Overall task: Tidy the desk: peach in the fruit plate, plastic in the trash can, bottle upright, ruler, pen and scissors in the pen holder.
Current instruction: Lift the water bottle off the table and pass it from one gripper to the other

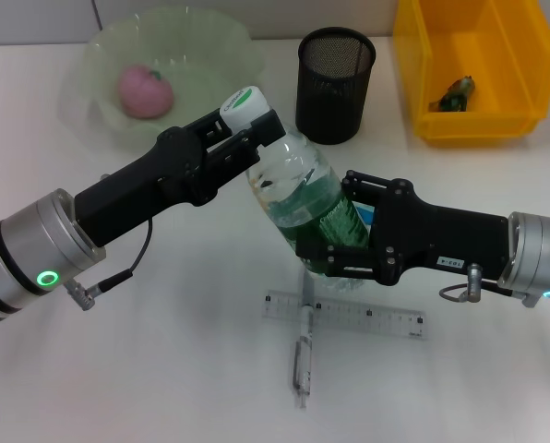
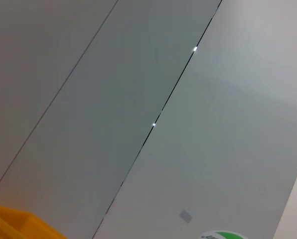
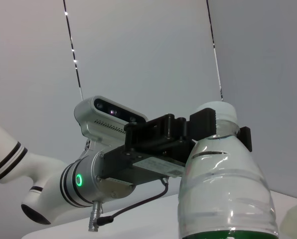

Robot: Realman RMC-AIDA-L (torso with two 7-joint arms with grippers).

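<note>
Two black robot arms are working together on a clear plastic water bottle (image 1: 303,198) in the middle of a white desk (image 1: 146,369). The bottle is tilted, its white-and-green cap leaning toward the far left and its base toward the near right, just behind a clear ruler (image 1: 344,316).

The left gripper (image 1: 247,129) is reaching in from the left and is clamping the bottle at the neck, just below the cap. In the right wrist view, its dark fingers (image 3: 203,124) are sitting on either side of the neck. The right gripper (image 1: 335,245) is coming in from the right and is closing around the lower body, at the green label.

The step in hand looks like passing the bottle between the grippers. The next move likely calls for swinging the cap end up over the base, planting the base flat on the desk, then easing the remaining grip off without tipping it.

Elsewhere, a pink peach (image 1: 144,90) is already lying in the pale green fruit plate (image 1: 90,55) at the far left. A black mesh pen holder (image 1: 336,85) is standing behind the bottle and appears empty. A yellow bin (image 1: 478,65) at the far right is holding a small crumpled scrap (image 1: 457,94). A pen (image 1: 303,355) is lying across the ruler. I cannot find the scissors.
</note>
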